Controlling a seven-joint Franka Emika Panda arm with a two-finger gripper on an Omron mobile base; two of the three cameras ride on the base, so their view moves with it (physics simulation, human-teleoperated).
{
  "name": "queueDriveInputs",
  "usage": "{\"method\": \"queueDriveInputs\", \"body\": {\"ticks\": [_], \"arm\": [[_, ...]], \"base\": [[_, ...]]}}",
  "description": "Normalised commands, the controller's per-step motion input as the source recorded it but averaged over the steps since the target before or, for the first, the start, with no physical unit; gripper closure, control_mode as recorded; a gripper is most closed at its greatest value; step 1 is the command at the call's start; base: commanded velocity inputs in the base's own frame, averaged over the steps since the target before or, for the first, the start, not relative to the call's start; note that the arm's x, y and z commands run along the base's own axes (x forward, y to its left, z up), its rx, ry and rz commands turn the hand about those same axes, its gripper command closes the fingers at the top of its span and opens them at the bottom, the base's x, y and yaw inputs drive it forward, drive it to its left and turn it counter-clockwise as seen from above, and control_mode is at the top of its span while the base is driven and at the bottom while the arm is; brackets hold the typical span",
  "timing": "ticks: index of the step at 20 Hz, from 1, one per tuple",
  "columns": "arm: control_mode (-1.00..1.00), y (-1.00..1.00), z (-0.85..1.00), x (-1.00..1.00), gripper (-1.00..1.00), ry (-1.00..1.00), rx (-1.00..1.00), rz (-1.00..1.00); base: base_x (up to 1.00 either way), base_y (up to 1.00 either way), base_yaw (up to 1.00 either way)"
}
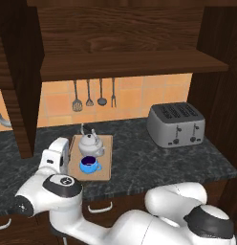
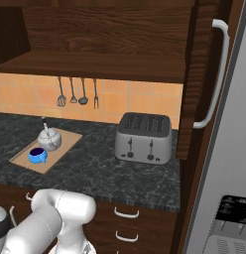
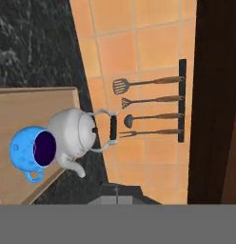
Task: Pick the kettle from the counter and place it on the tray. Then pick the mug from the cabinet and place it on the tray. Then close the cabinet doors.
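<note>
The silvery kettle (image 1: 91, 142) stands upright at the back of the light-wood tray (image 1: 107, 165) on the dark counter (image 1: 139, 158). The blue mug (image 1: 89, 164) sits on the tray just in front of the kettle, close beside it. The hand view has the kettle (image 3: 78, 133), the mug (image 3: 32, 148) and the tray (image 3: 24, 109) together. My gripper (image 1: 62, 154) hovers at the tray's left edge, level with the kettle and holding nothing; its fingers are closed. The cabinet (image 1: 130, 64) stands open above, shelf bare, with its doors (image 1: 17, 76) swung out to the left and right (image 2: 207, 74).
A silver toaster (image 1: 177, 124) stands on the counter right of the tray. Utensils (image 1: 94, 94) hang on the orange tiled wall behind. Drawers with white handles (image 2: 126, 213) run below the counter. A grey fridge (image 2: 234, 163) stands at the far right.
</note>
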Motion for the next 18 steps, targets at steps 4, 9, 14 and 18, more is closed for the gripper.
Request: {"method": "queueDriveInputs", "body": {"ticks": [4, 9, 14, 18], "arm": [[-1.0, 0.37, 0.59, 0.0, 1.0, -0.25, -0.13, 0.08], [-1.0, 0.51, 0.0, 0.08, 1.0, -0.27, -0.19, 0.0], [-1.0, 0.54, 0.26, 0.0, 1.0, -0.19, -0.16, 0.0], [-1.0, 0.49, 0.1, 0.0, 1.0, -0.08, -0.1, 0.0]], "base": [[0.0, 0.0, 0.0], [0.0, 0.0, 0.0], [0.0, 0.0, 0.0], [0.0, 0.0, 0.0]]}}
